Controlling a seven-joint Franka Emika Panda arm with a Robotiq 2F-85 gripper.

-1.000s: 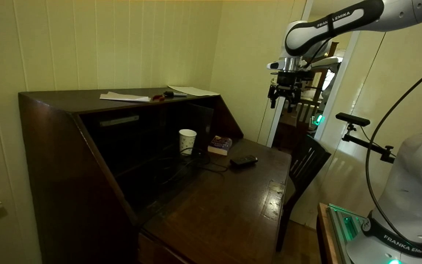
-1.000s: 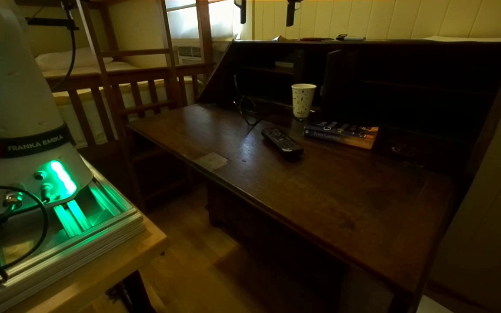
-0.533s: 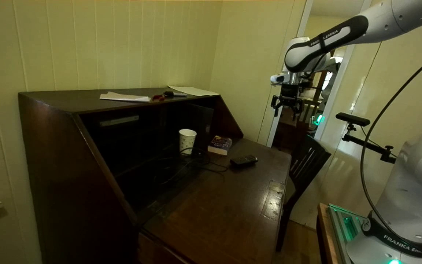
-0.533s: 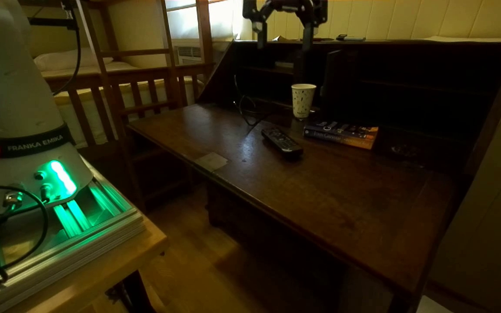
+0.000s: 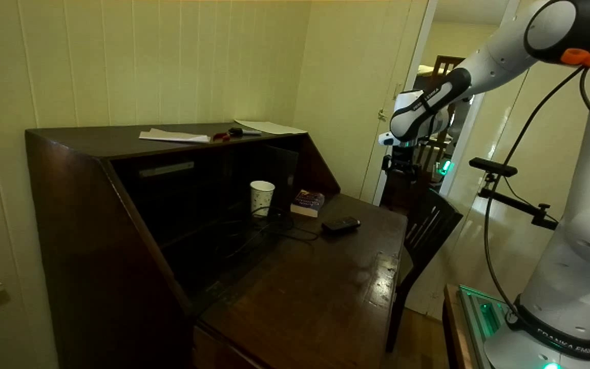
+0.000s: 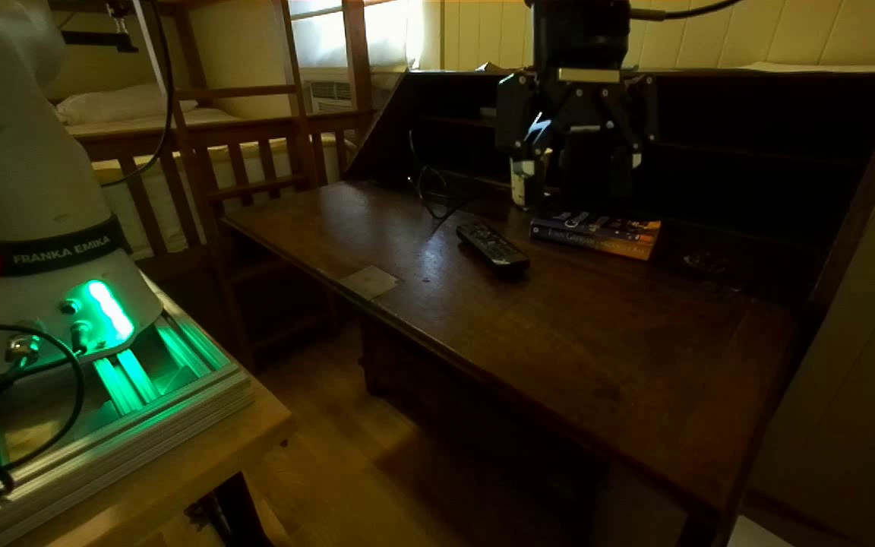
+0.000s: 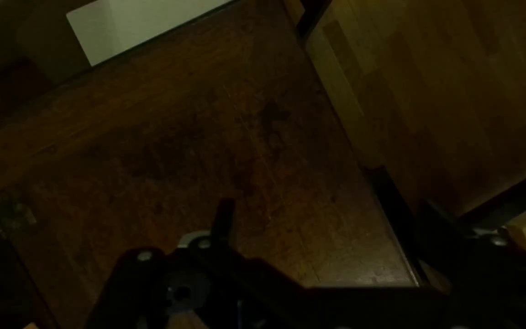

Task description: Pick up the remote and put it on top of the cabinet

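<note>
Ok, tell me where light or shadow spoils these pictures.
Wrist view: very dim, the gripper almost a silhouette; in an exterior view, the window is blown out; in an exterior view, glare whitens a patch of the desk leaf; in both exterior views, the cabinet is dark inside.

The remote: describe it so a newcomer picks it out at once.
Start with the big dark wooden cabinet and its fold-out desk leaf. On that leaf, near the book, lies the remote. It is flat, black and oblong with small buttons, unlike the colourful book or upright white cup.
</note>
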